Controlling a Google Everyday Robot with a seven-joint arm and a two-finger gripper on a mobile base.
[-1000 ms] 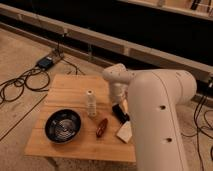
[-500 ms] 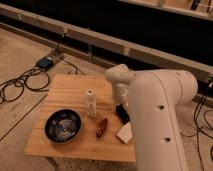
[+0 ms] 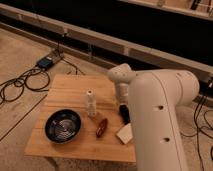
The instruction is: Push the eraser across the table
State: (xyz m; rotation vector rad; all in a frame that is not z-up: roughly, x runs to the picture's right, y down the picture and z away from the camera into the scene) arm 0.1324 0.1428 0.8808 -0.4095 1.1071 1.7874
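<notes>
The eraser (image 3: 124,133) is a flat cream-white block lying near the right front edge of the table (image 3: 70,90), partly tucked under my white arm. My gripper (image 3: 124,114) hangs dark below the wrist, just above and behind the eraser, to the right of the red-brown oblong thing (image 3: 102,128). I cannot see whether it touches the eraser.
A dark round bowl (image 3: 63,125) sits at the table's front left. An upright white ribbed cylinder (image 3: 91,103) stands mid-table. Cables and a small box (image 3: 46,62) lie on the floor to the left. A dark wall with a rail runs behind.
The gripper has moved a little across the table at the same height. The bowl, cylinder and red-brown thing have not moved.
</notes>
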